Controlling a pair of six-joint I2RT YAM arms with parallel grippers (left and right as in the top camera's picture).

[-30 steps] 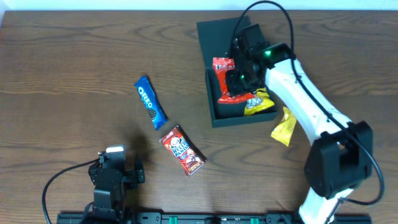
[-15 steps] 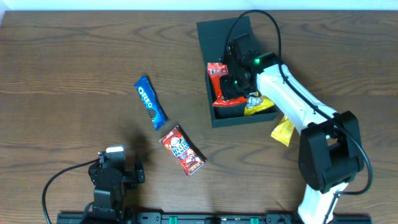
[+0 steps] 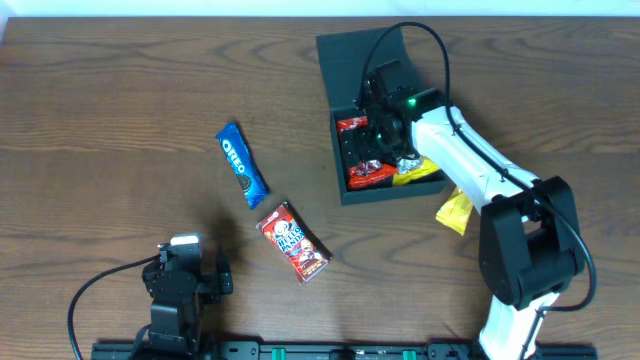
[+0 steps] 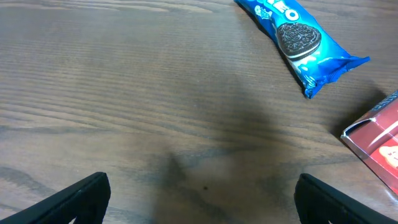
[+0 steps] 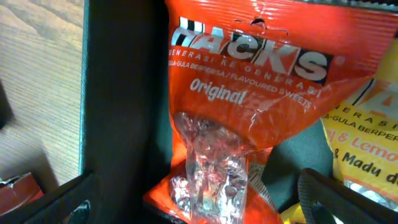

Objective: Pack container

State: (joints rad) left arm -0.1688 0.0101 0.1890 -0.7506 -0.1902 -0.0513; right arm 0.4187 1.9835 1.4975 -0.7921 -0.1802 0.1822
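The container [image 3: 341,150] is a dark teal box at the back right, with its flap lid [image 3: 350,60] lying open behind it. A red Hacks packet [image 3: 362,172] lies inside it next to a yellow packet [image 3: 418,170]. My right gripper [image 3: 380,125] hovers over the box, open. In the right wrist view the red Hacks packet [image 5: 249,62] lies loose between the spread fingers of my right gripper [image 5: 199,196], beside the box wall [image 5: 118,93]. My left gripper [image 3: 185,262] rests near the front left, and in its wrist view my left gripper [image 4: 199,199] is open over bare wood.
On the table lie a blue Oreo packet [image 3: 242,165], a red snack box [image 3: 293,241] in front of it, and a yellow packet [image 3: 455,210] just right of the container. The Oreo packet [image 4: 298,37] and red box [image 4: 379,137] show ahead of the left gripper.
My right gripper has opened and let go of the red Hacks packet, which now lies lower in the container. The left arm has not moved.
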